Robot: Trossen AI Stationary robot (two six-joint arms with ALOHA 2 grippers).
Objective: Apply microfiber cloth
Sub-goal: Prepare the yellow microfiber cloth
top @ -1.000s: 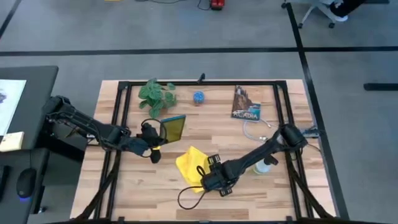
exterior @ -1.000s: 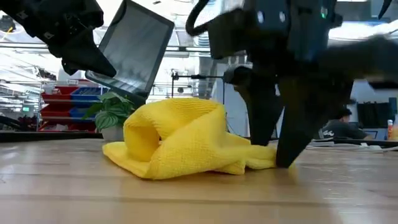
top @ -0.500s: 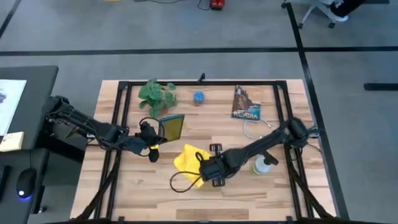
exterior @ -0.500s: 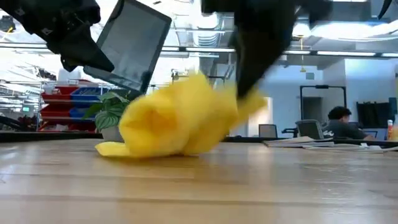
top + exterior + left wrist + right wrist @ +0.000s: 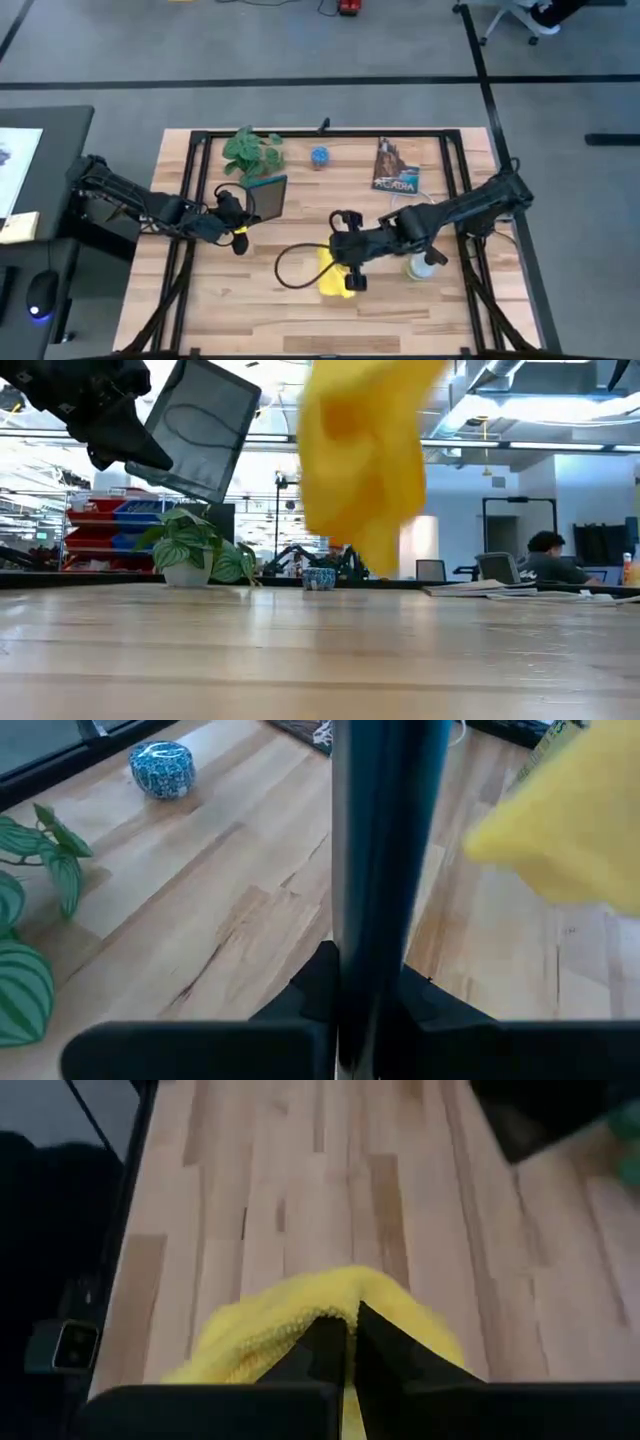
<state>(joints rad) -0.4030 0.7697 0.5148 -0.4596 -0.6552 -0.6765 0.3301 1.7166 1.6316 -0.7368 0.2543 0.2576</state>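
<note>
Cloth (image 5: 335,276): one, pinched by right gripper (image 5: 347,1342), off table | tablet (image 5: 195,428): one, clamped by left gripper (image 5: 243,212)

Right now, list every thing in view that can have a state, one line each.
microfiber cloth: lifted clear of the table, hanging bunched from the right gripper.
right gripper: shut on the cloth, over the table's middle.
tablet: held tilted in the air, off the table.
left gripper: shut on the tablet's edge.
potted plant: upright.
book: lying flat, closed.
spray bottle: on the table near the right arm.
</note>
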